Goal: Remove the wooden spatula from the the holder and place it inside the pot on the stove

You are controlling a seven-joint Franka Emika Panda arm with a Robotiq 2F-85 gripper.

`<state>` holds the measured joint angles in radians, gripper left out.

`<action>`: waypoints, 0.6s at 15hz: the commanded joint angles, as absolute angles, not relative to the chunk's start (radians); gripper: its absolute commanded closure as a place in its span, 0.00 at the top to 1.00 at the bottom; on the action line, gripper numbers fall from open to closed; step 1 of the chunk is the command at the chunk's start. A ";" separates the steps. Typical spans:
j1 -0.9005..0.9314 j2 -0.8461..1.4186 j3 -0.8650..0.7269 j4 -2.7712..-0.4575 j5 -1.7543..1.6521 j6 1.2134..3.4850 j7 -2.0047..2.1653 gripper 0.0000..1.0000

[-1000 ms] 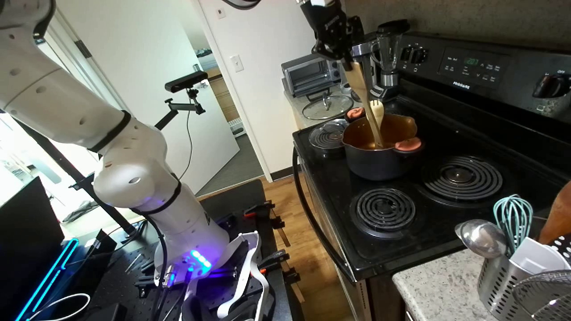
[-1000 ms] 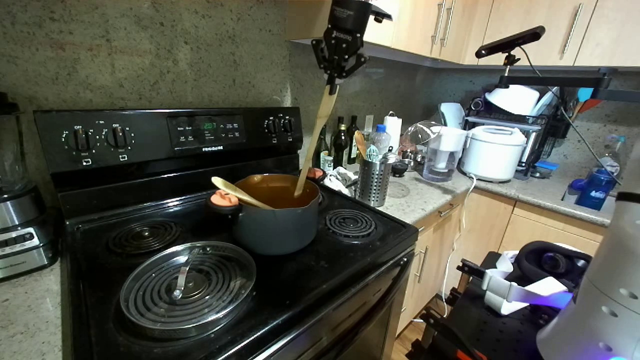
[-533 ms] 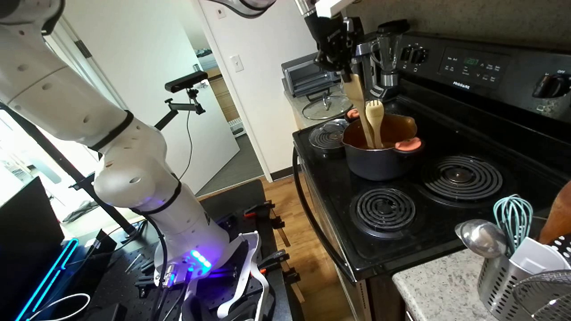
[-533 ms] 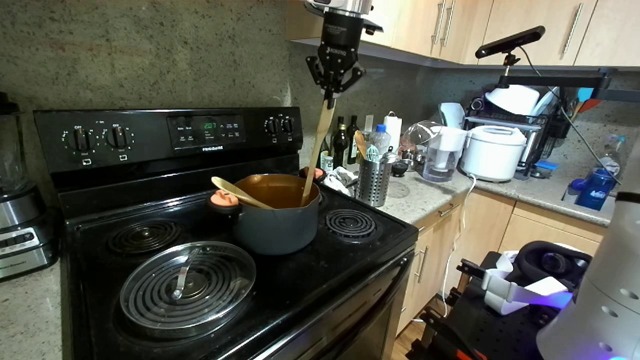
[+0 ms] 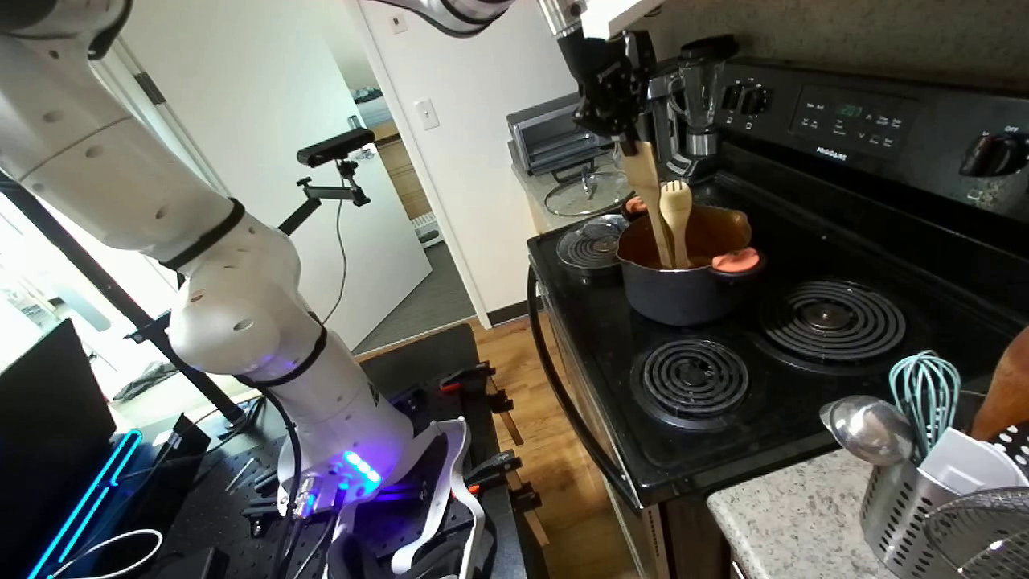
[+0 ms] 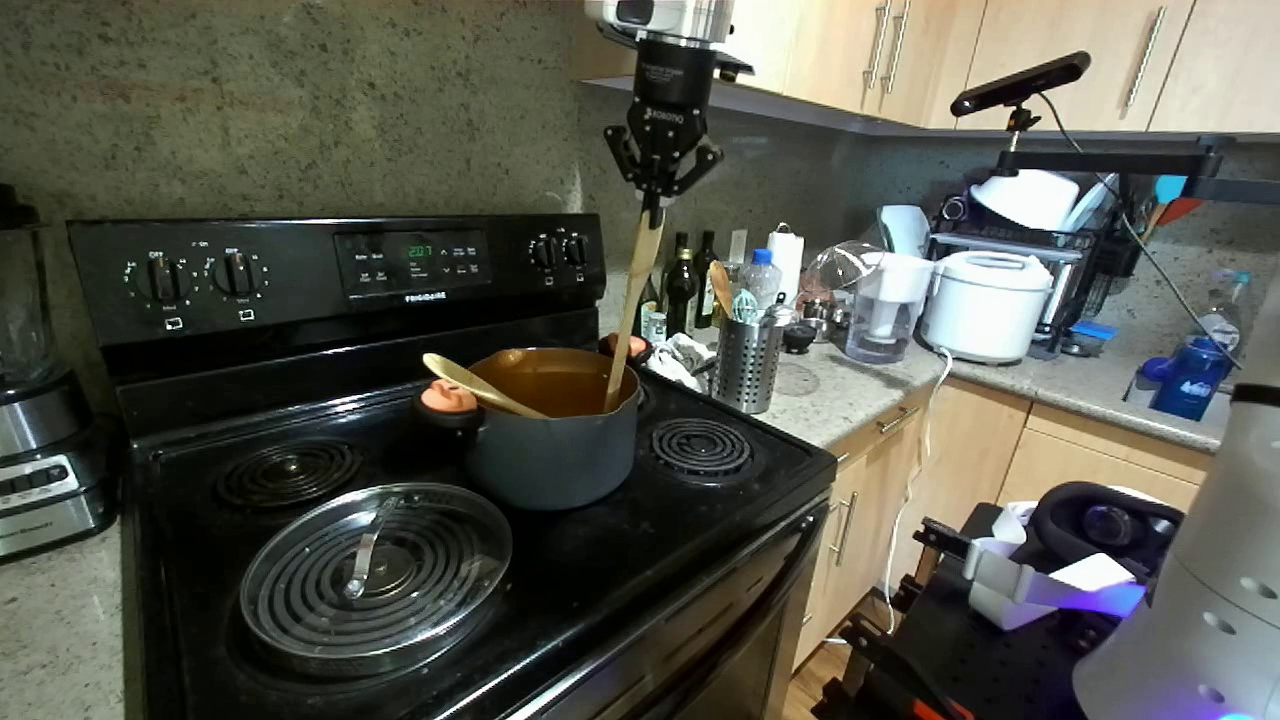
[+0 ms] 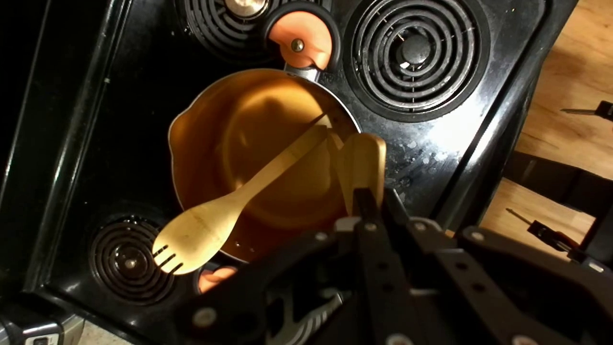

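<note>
The wooden spatula (image 5: pixel 645 173) (image 6: pixel 637 275) stands tilted, broad head up, with its handle end inside the dark pot (image 5: pixel 671 297) (image 6: pixel 550 465). My gripper (image 5: pixel 631 149) (image 6: pixel 651 206) is above the pot, its fingertips shut on the spatula's head. In the wrist view the fingertips (image 7: pixel 378 196) close on the head's edge (image 7: pixel 366 160), beside the pot's inner wall (image 7: pixel 198 148). A paler forked wooden spoon (image 5: pixel 676 211) (image 7: pixel 196 235) leans in the same pot. The pot sits on the black stove (image 6: pixel 700 545). The utensil holder (image 6: pixel 747 372) (image 5: pixel 904 519) is perforated metal and stands on the counter.
A glass lid (image 6: pixel 375 580) lies on a front burner. A blender (image 6: pixel 50 440) stands beside the stove. The raised control panel (image 6: pixel 420 265) runs behind the pot. A ladle (image 5: pixel 870 430) and teal whisk (image 5: pixel 924 394) are in the holder. Bottles (image 6: pixel 682 290) stand behind it.
My gripper has moved down with the spatula in it. The handle's lower end has shifted from the pot's middle toward its side. The pot and the forked spoon have not moved.
</note>
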<state>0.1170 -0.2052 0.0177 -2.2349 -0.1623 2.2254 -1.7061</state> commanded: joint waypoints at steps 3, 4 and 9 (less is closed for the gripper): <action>0.118 -0.186 0.027 -2.199 -0.168 2.193 -1.728 0.32; 0.118 -0.185 0.028 -2.197 -0.166 2.190 -1.728 0.38; 0.121 -0.179 0.028 -2.186 -0.161 2.179 -1.732 0.75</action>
